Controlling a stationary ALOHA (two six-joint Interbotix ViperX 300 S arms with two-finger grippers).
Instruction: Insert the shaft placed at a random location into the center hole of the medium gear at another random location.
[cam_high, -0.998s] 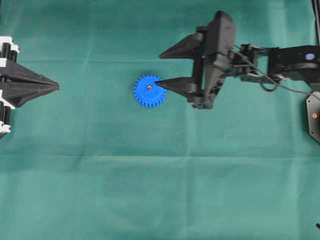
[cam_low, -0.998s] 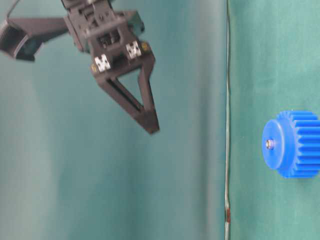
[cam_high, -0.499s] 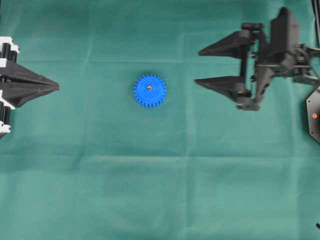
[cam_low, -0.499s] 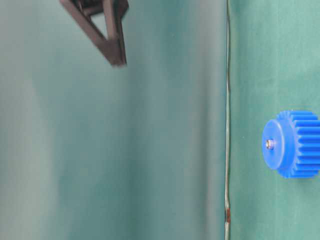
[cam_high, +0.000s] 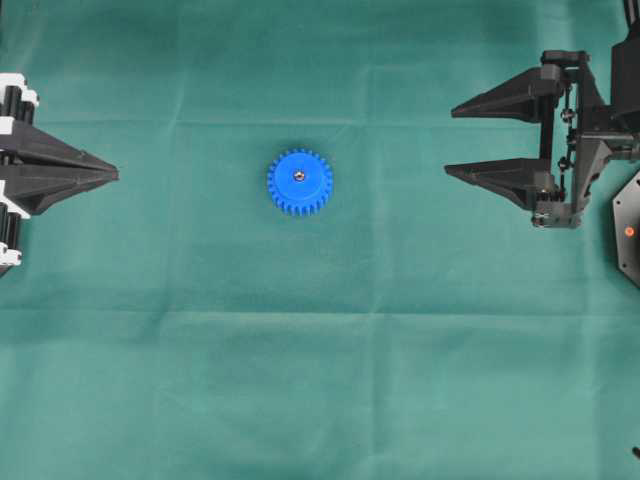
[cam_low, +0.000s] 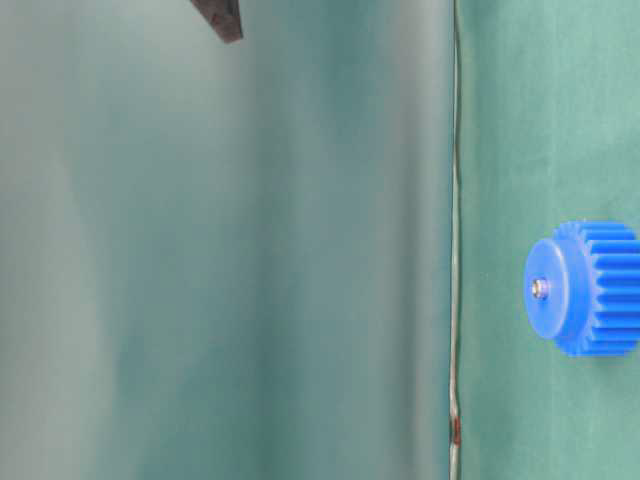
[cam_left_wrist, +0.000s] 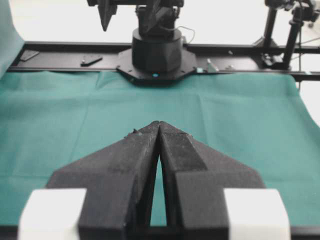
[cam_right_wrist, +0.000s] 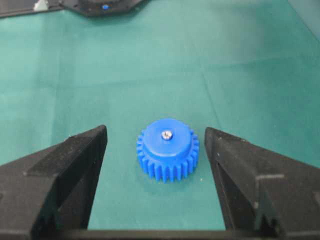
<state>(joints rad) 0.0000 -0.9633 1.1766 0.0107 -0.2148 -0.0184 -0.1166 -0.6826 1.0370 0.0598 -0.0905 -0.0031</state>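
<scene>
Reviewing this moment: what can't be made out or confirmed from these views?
- How deep the shaft sits in the medium gear: only its silver tip shows at the hub, in every view.
- Right gripper in the table-level view: cut off by the top edge, only one finger tip shows.
- Left wrist view: the gear is not visible.

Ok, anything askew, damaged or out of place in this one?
Nothing stands out. The medium gear lies flat on the green cloth with the shaft seated in its center hole. The right gripper is open and clear of it.
</scene>
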